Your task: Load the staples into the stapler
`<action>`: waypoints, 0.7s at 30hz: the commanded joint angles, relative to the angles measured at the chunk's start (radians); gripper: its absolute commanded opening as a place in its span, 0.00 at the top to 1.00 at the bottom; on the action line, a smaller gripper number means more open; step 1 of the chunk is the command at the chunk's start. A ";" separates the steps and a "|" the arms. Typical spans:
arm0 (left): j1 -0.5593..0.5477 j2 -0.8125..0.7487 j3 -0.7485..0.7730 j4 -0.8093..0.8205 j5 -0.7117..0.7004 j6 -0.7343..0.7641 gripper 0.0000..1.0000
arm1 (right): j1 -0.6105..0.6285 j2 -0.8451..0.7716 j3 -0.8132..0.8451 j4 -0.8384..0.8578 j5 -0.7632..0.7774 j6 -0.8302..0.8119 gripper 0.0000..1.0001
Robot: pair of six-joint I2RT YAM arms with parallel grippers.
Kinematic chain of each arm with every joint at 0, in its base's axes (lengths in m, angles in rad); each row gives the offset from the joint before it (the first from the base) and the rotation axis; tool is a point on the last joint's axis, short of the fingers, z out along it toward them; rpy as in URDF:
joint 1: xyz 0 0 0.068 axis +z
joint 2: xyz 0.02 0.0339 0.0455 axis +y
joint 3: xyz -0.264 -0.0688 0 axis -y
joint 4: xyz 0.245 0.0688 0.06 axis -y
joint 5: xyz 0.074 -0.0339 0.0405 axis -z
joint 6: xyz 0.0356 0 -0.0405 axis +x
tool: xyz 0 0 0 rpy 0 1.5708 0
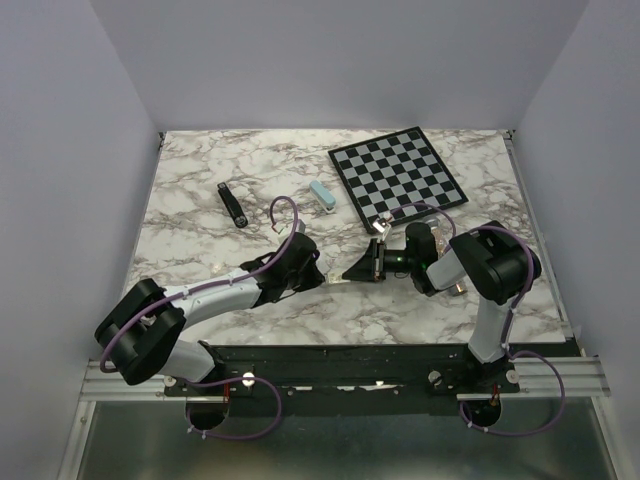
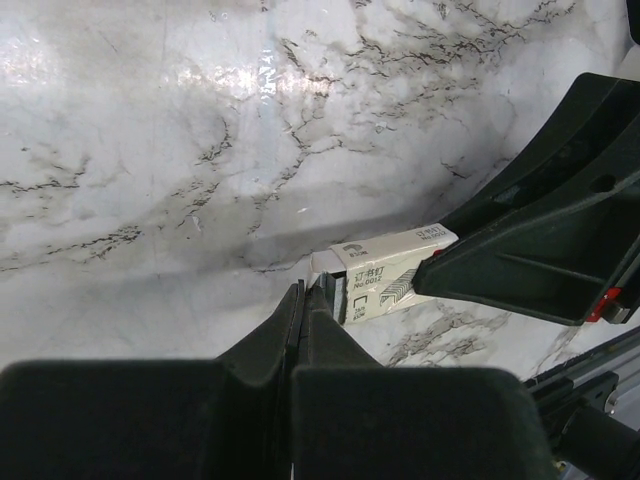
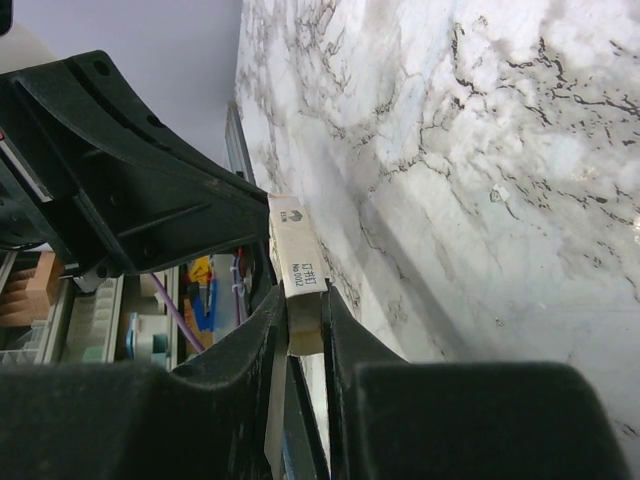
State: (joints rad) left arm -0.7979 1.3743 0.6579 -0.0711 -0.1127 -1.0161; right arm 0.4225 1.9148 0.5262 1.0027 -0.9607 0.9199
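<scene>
The small cream staple box (image 2: 385, 275) lies low over the marble table, near its front middle (image 1: 335, 277). My right gripper (image 3: 305, 300) is shut on the box (image 3: 298, 262) and also shows in the top view (image 1: 352, 272). The silver-grey staples (image 2: 338, 296) show in the box's open end. My left gripper (image 2: 301, 288) is shut, its tips right at that open end beside the staples; I cannot tell if it pinches them. In the top view it (image 1: 318, 277) faces the right gripper. The black stapler (image 1: 232, 205) lies far left of both, untouched.
A checkerboard (image 1: 396, 175) lies at the back right. A small pale teal block (image 1: 322, 196) lies just left of it. The right gripper's black body (image 2: 540, 260) fills the right of the left wrist view. The table's front edge rail (image 1: 340, 355) is in front of both grippers.
</scene>
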 commanded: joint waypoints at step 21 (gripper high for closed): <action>0.019 0.066 -0.009 -0.056 -0.081 0.040 1.00 | -0.047 -0.002 -0.014 -0.058 0.025 -0.059 0.68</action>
State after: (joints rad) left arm -0.7853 1.4185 0.6514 -0.1123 -0.1673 -0.9886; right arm 0.3874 1.9148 0.5129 0.9779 -0.9585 0.8997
